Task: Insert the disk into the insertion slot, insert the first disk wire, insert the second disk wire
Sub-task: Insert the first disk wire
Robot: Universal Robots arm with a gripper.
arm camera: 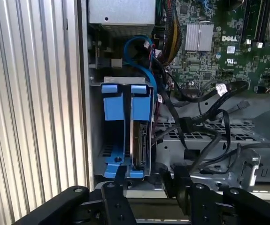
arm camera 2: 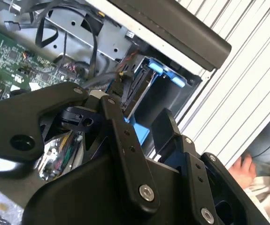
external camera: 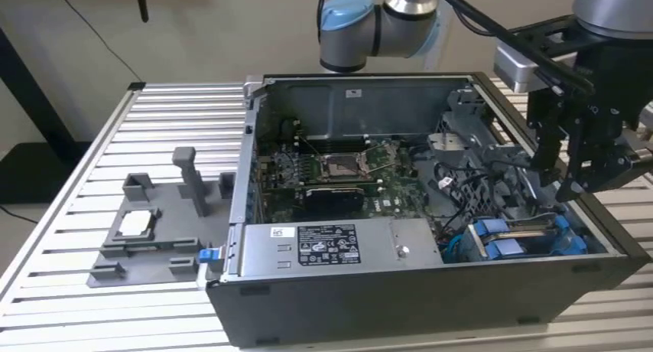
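Ribbed metal desk (external camera: 173, 99) is carrying an open computer case (external camera: 408, 298). The disk (arm camera: 139, 140) is sitting inside the insertion slot (arm camera: 125, 80), lower centre of the first wrist view, with loose black cables (arm camera: 191, 117) lying just beside it. The end effector (external camera: 556, 182) is hovering released and empty. Wiring well likely means squaring the connector and avoiding the cables.

insertion slot (arm camera: 125, 80) clear above, black cables (arm camera: 181, 125) alongside

Disk (arm camera: 138, 140): silver-grey, blue carrier; insertion slot (arm camera: 120, 80): grey metal w/ blue tabs. Motherboard (arm camera: 205, 61): green PCB. Tabletop (arm camera: 31, 93): ribbed silver; end effector (external camera: 559, 176): black.
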